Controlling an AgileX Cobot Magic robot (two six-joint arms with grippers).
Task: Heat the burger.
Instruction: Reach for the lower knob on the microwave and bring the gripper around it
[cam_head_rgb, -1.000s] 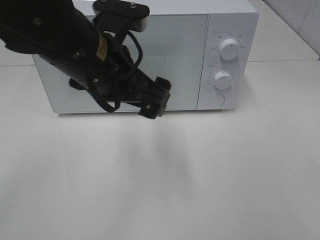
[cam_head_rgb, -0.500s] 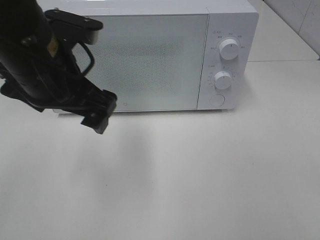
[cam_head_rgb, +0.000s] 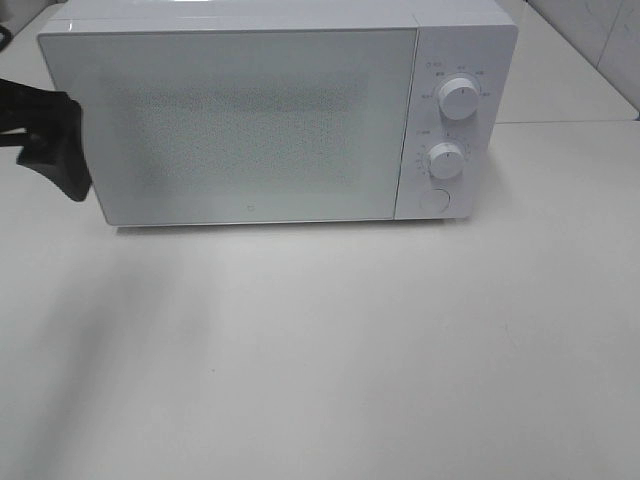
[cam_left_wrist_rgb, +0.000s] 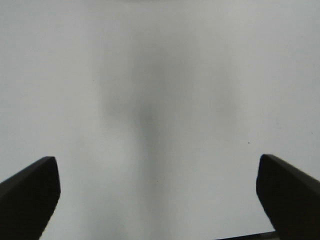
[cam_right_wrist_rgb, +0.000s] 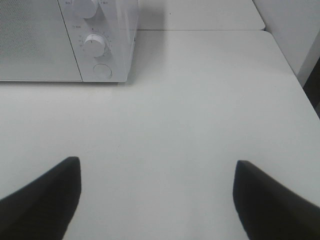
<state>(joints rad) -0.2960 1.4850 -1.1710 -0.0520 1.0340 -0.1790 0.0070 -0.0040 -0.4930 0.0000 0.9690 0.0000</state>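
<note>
left wrist view: the black left gripper (cam_left_wrist_rgb: 157, 200) is wide apart and empty over the white table (cam_left_wrist_rgb: 160, 75). right wrist view: the black right gripper (cam_right_wrist_rgb: 156, 200) is too. ahead of it, the boxy white microwave (cam_right_wrist_rgb: 30, 40) is closed. no burger shows; a missed turn of the round white knob (cam_right_wrist_rgb: 94, 45) could leave it cold.

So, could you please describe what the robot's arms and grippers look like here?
All matte black. The left gripper and right gripper each show two plain, blunt, wedge-shaped fingers, unmarked. The high camera catches only a black angular piece of the left arm; no cables or labels are visible.
</note>
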